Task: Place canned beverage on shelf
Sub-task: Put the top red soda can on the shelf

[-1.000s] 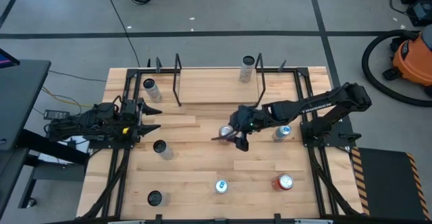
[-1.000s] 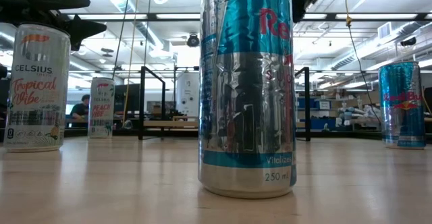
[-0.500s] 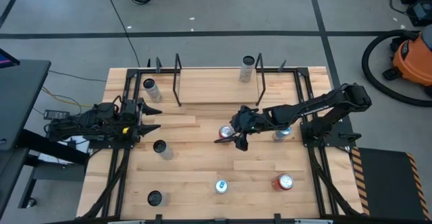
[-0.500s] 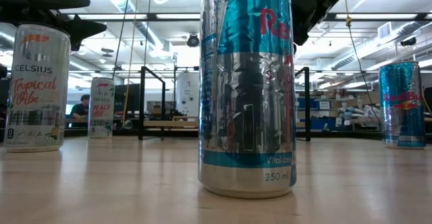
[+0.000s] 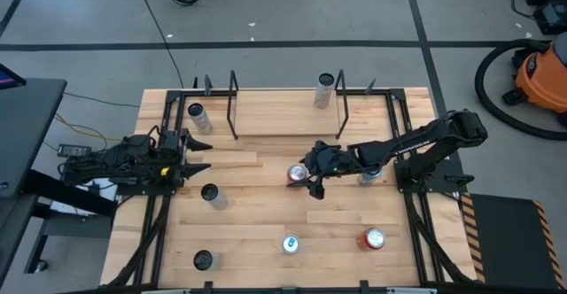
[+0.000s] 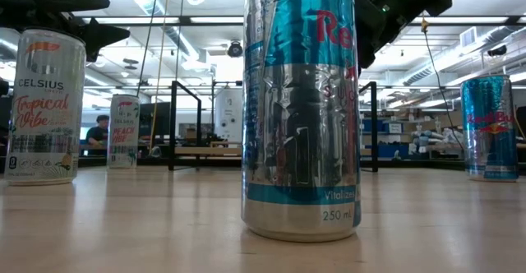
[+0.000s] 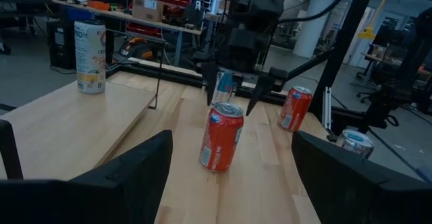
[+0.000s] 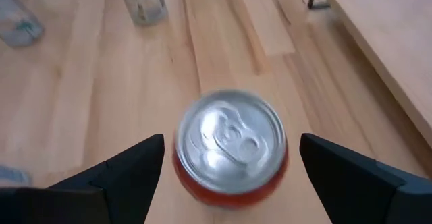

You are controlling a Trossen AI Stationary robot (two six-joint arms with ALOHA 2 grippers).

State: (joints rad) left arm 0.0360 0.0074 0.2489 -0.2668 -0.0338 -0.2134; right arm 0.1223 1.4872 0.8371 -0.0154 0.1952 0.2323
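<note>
Gripper on right arm (image 5: 306, 178) is hanging wide open over red can (image 5: 296, 173) mid-desk; left gripper (image 5: 197, 155), near left edge, is open too.

Right end effector (image 5: 309, 178) over red can (image 5: 296, 173)

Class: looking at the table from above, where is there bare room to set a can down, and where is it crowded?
Free: most of the shelf board, left of the tall can. Crowded: mid-table, where the right hand hangs open over the red can.
</note>
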